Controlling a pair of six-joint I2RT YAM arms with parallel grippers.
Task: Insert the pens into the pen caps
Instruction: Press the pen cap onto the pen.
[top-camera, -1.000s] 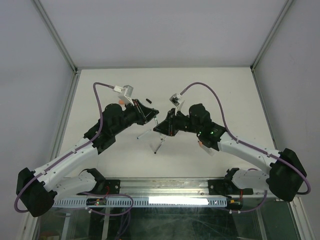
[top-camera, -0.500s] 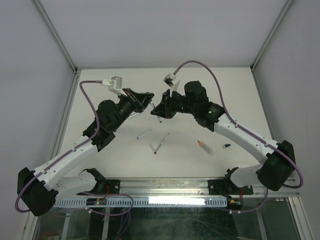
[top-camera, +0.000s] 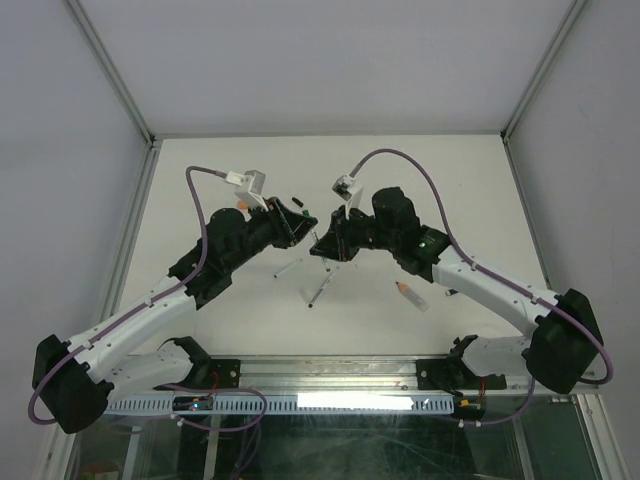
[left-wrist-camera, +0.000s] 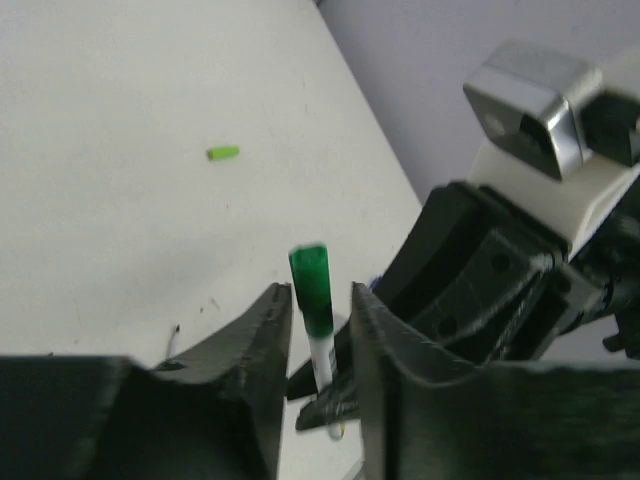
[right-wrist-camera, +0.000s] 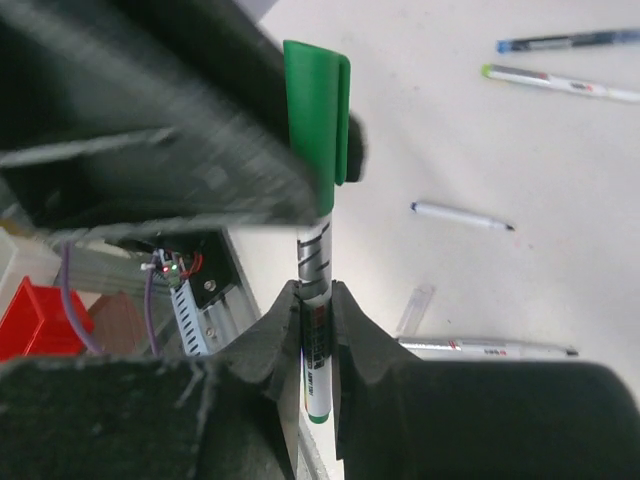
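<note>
The left end effector has just loosened: its jaws stand slightly apart on both sides of the dark green cap, no longer pressing it. The right end effector grips the pen tightly, and the cap sits just above it. So this pen seems capped. The dark print on the barrel is too blurred to read.

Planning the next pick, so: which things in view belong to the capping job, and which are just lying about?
Job:
green-capped pen in right gripper
left gripper, open around it
loose pens
light green cap
orange-tipped pen

Lying about:
red box
cable duct
</note>
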